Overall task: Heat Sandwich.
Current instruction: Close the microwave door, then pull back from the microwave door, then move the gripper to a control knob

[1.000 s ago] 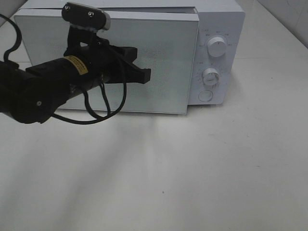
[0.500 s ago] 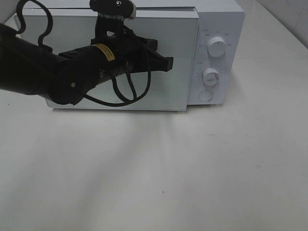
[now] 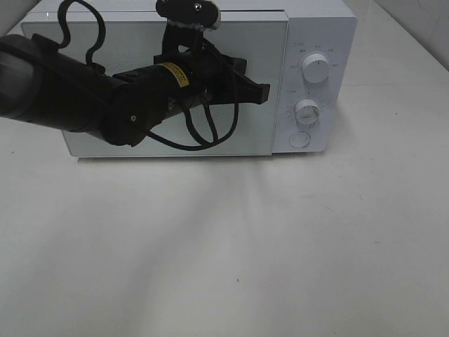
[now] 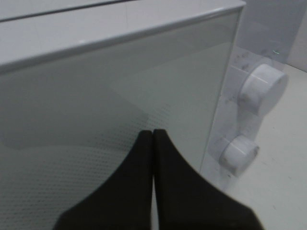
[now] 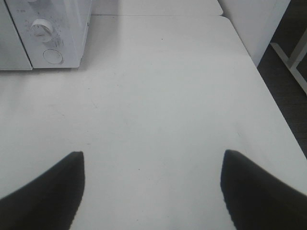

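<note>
The sandwich is out of view in every frame. A white microwave stands at the back of the table, its glass door flush with the front. My left gripper is shut and empty, its black tips resting against the door's right part, close to the control panel. The left wrist view shows the closed left gripper on the dotted glass door, with the two knobs just beyond. My right gripper hangs open and empty over bare table, away from the microwave.
The panel carries an upper knob, a lower knob and a round button. White tabletop stretches in front of the microwave. In the right wrist view the table edge drops to a dark floor.
My left arm swung to the right along the door, and the door went from standing ajar to lying flush against the microwave front. The right gripper stayed put.
</note>
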Controlling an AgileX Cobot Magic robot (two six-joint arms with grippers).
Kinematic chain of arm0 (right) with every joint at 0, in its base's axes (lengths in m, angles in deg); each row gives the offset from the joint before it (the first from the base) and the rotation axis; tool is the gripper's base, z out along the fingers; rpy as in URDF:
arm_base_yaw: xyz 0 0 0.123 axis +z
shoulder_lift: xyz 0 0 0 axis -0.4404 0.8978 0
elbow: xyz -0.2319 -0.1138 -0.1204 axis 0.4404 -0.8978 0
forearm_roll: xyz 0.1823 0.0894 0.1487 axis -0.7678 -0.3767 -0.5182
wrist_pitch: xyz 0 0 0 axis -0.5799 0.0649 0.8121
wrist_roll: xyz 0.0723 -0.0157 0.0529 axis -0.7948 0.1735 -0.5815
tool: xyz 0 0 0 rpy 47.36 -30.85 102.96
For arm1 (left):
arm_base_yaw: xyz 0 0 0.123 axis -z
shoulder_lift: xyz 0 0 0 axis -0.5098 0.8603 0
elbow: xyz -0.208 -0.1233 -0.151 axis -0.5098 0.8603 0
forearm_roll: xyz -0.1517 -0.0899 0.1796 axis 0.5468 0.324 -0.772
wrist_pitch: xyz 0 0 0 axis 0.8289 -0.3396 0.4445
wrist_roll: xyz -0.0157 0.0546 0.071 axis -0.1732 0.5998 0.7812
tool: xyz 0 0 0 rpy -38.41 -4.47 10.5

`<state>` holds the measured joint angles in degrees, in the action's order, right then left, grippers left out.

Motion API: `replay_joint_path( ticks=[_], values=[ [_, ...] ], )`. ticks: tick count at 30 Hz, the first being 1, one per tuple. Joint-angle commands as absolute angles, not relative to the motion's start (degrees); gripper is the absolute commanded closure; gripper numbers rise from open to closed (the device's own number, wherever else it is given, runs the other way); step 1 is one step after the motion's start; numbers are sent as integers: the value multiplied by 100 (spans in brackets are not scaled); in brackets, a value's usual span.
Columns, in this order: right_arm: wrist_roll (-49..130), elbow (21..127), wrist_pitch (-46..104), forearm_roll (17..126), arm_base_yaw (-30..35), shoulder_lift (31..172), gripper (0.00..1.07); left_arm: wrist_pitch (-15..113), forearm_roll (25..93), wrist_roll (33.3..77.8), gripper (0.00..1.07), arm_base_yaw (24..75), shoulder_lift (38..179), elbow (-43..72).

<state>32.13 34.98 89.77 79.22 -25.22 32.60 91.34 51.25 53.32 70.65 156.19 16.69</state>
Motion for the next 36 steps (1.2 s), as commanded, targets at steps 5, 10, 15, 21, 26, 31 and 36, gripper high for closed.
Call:
replay_joint_path(
  ticks=[5,10,15,21,26,31,36],
  values=[
    [3178,3492,8925,7905,-2550,3094,32,9352,5538,5423,107,6893,15682,1405],
    [3155,3492,8925,7905,-2550,3094,32,9346,5527,5423,107,6898,15682,1405],
    [3155,3492,8925,7905,-2550,3094,32,9323,5492,5423,107,6898,15677,1405],
    [3155,3492,8925,7905,-2550,3094,32,9220,5492,5417,107,6956,15459,1606],
    [3155,3492,8925,7905,-2550,3094,32,9197,5498,5395,107,7105,15241,1915],
    [3155,3492,8925,7905,-2550,3094,32,9180,5492,5400,107,7282,15006,2282],
    [3155,3492,8925,7905,-2550,3094,32,9105,5492,5395,107,7408,14783,2608]
  ],
)
